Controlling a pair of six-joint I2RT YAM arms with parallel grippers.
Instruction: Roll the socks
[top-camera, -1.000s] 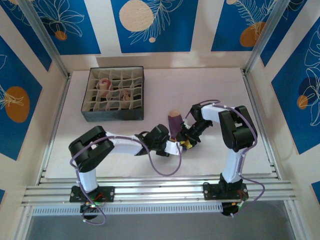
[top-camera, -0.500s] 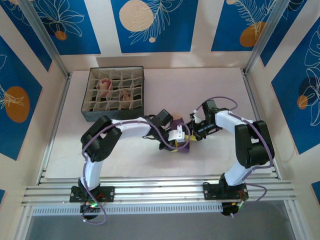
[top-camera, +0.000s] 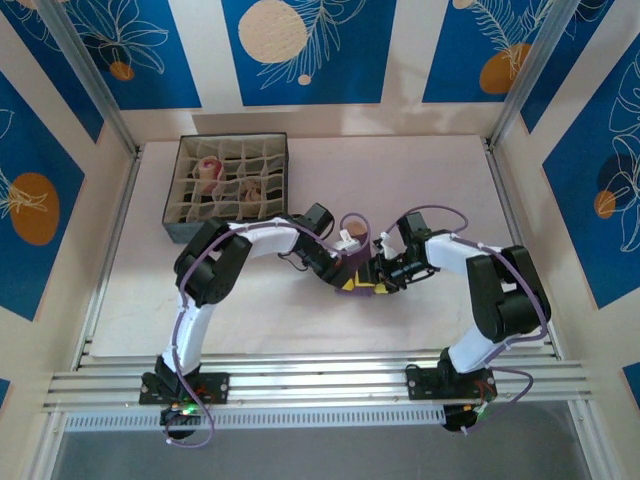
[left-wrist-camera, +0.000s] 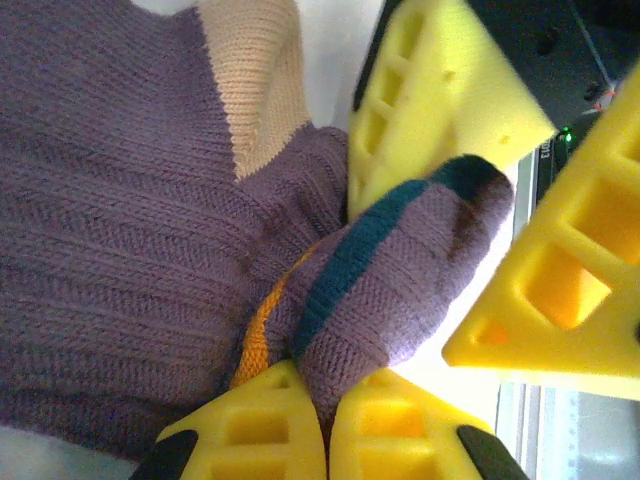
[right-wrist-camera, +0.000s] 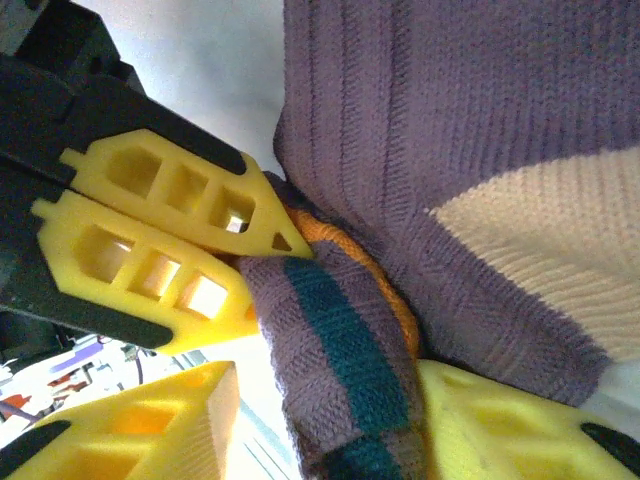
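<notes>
Purple ribbed knit sock (top-camera: 354, 274) (left-wrist-camera: 120, 200) (right-wrist-camera: 420, 120), tan heel patch, bunched at table centre; long axis unreadable. Cuff fold with teal and orange bands clamped tight by left gripper (left-wrist-camera: 325, 395) (top-camera: 343, 262), pointing 1 o'clock in left wrist view. Straddled loosely by parted right gripper (right-wrist-camera: 335, 380) (top-camera: 381, 279). Overhead adds dark grid-divided box (top-camera: 219, 170) at 10 o'clock.

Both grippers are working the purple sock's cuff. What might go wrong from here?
1. The left gripper pinches only a narrow fold of the striped cuff. A pull could slip it free, and the purple sock may spring back flat.
2. The right gripper stands open around the same cuff, very close to the left fingers. Closing or shifting may knock the yellow fingers together, or catch fabric off-centre.
</notes>
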